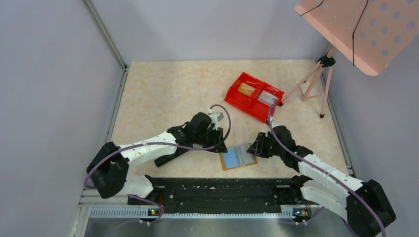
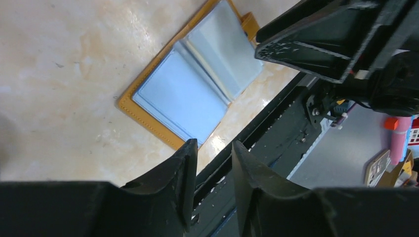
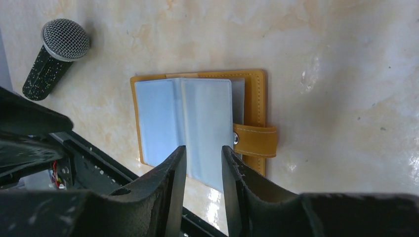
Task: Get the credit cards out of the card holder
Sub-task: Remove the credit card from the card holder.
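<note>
The card holder lies open on the table near the front edge, tan outside with light-blue sleeves inside. It also shows in the left wrist view and the right wrist view, where its snap tab points right. I cannot tell whether cards sit in the sleeves. My left gripper is open and empty just left of the holder. My right gripper is open and empty over the holder's right edge. A yellow-gold card and a pale grey card lie in the red tray.
A pink perforated board on a tripod stands at the back right. A black rail runs along the near edge. A black stick with a mesh head lies on the table to the left of the holder.
</note>
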